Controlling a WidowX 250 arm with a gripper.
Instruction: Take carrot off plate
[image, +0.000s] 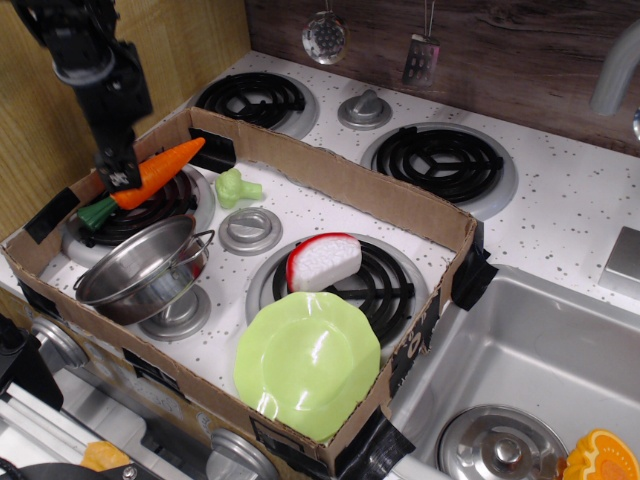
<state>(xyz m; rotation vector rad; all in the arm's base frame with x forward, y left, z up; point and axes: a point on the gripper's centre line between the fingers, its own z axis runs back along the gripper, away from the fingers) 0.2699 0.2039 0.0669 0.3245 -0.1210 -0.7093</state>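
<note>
The orange carrot (155, 170) with its dark green stem lies tilted across the back-left burner (130, 205), stem end low at the left, tip up toward the cardboard wall. My gripper (118, 176) hangs just above the carrot's stem half, its fingers wide open and no longer clamping it. The lime-green scalloped plate (308, 362) sits bare at the front of the cardboard box, far from the carrot.
A cardboard box wall (330, 175) rings the stove area. Inside are a steel pot (145, 268), a small light-green vegetable (235, 186) and a red-and-white toy (323, 260). A sink (530, 340) lies right, with an orange slice toy (600, 458).
</note>
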